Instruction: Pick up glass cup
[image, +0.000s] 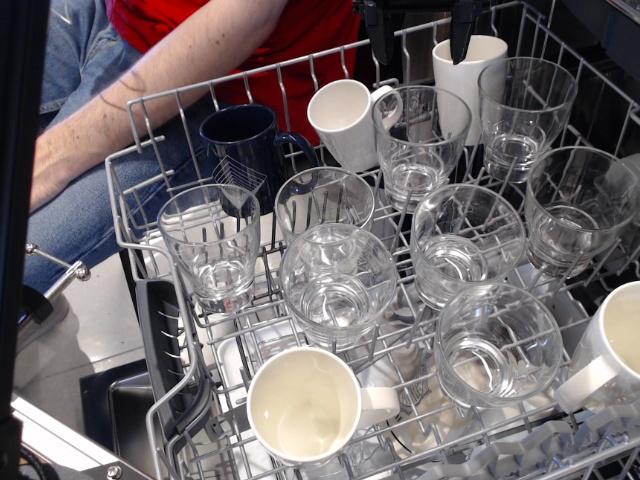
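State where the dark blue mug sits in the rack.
The dark blue mug sits at the rack's back left, beside the tilted white mug.

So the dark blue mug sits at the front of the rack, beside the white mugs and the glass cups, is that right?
Not quite: the dark blue mug sits at the back-left of the rack, not the front, as the observation.image view shows. It is indeed in with the white mugs and glass cups.
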